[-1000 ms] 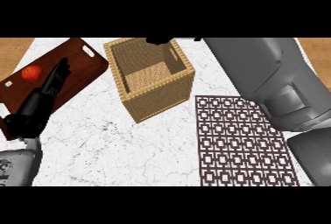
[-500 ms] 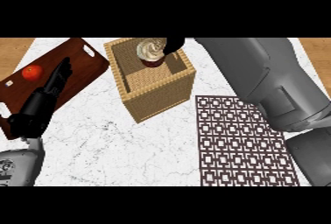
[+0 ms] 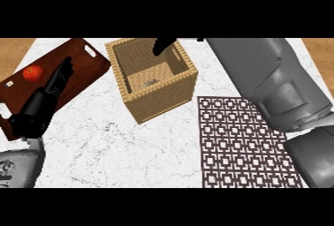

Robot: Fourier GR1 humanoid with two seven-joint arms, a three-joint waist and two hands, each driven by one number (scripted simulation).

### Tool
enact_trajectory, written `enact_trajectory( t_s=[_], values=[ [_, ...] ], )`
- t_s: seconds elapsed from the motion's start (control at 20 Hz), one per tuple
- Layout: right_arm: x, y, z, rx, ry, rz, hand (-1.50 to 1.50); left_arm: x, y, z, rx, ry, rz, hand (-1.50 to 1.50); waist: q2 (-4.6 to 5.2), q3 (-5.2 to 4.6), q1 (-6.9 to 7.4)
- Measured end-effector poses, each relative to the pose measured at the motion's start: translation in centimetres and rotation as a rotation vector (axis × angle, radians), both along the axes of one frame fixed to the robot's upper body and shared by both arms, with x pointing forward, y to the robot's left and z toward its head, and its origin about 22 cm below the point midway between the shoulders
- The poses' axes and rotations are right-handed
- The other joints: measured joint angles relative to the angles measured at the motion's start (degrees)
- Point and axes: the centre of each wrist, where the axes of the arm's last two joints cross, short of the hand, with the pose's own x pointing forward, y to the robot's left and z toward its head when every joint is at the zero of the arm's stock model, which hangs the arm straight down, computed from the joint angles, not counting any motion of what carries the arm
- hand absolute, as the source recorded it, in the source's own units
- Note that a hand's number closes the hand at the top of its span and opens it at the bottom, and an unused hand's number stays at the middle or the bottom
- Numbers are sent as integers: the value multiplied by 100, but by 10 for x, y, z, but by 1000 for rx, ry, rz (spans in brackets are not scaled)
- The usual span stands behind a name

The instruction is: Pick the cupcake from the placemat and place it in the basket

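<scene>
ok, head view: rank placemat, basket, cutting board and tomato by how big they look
1. Placemat, largest footprint.
2./3. Wicker basket and wooden cutting board: too close to rank; the basket stands taller, nearer the camera, and the left hand hides part of the board.
4. Tomato, clearly smallest.

The light was bright and even all over the white counter (image 3: pixel 130 150). Nothing shone or glared. The inside of the basket (image 3: pixel 151 75) looked darker on one wall. The left hand (image 3: pixel 49 95) cast only a faint, soft shadow. Everything looked equally clear, with no bending at the edges.
</scene>
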Motion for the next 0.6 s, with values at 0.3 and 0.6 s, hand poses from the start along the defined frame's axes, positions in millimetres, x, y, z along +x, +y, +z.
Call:
enact_trajectory(
  t_s=[0.3, 0.6],
  values=[
    [10, -30, 6, 290, 95, -205, -150, 0, -1, 0, -3, -4, -5, 0, 33, -2, 51],
    [22, -92, 11, 479, 129, -402, -150, 2, -11, -2, -7, -14, -15, 0, 90, -2, 122]
  ],
)
